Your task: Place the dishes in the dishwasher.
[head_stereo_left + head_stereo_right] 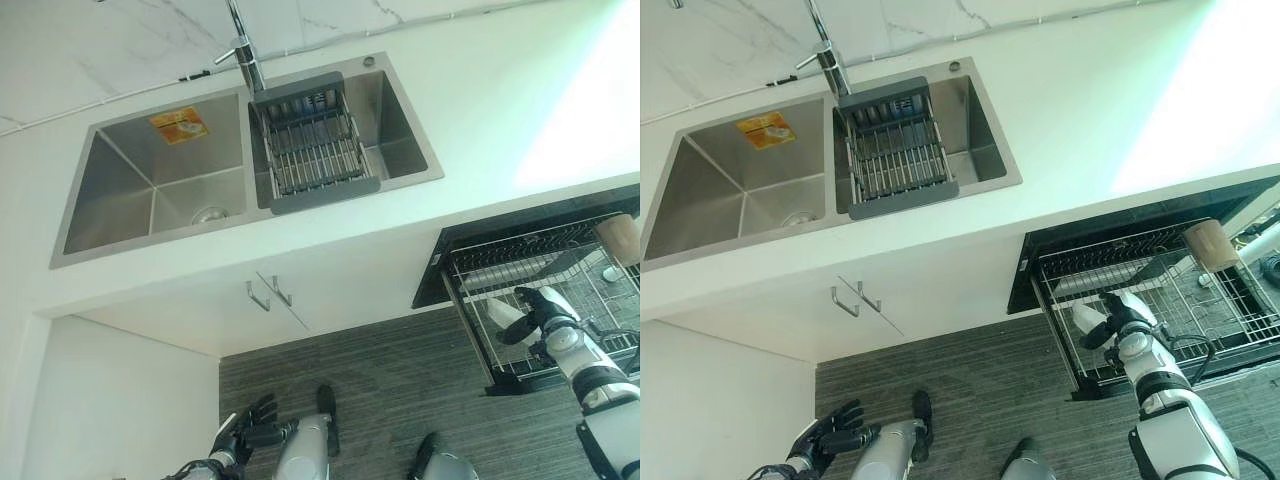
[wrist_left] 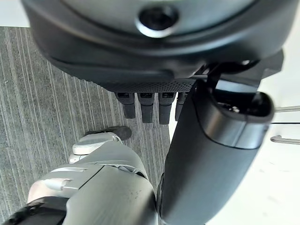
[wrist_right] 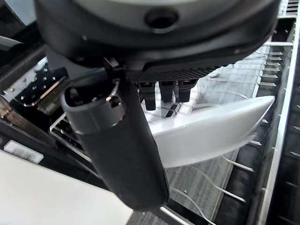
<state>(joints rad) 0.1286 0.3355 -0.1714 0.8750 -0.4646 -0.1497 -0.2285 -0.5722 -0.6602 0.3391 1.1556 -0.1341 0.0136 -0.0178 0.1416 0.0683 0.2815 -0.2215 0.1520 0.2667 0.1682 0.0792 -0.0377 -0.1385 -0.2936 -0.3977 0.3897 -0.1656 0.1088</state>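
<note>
Right wrist view: a white plate (image 3: 211, 133) is just beyond the thumb and fingers of the open right hand (image 3: 140, 93), over the tines of the dishwasher rack (image 1: 1200, 300). It is judged stiff, smooth, slippery and breakable, best gripped by the rim. The left hand (image 1: 825, 437) hangs relaxed, empty, near the floor

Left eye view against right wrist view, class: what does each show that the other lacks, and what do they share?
The left eye view alone shows the double sink, the drain basket in its right basin, the tap, the cupboard handles and the left hand hanging low. The right wrist view alone shows thumb and fingers open beside the plate's rim. Both show the right hand, the white plate and the dishwasher rack.
</note>
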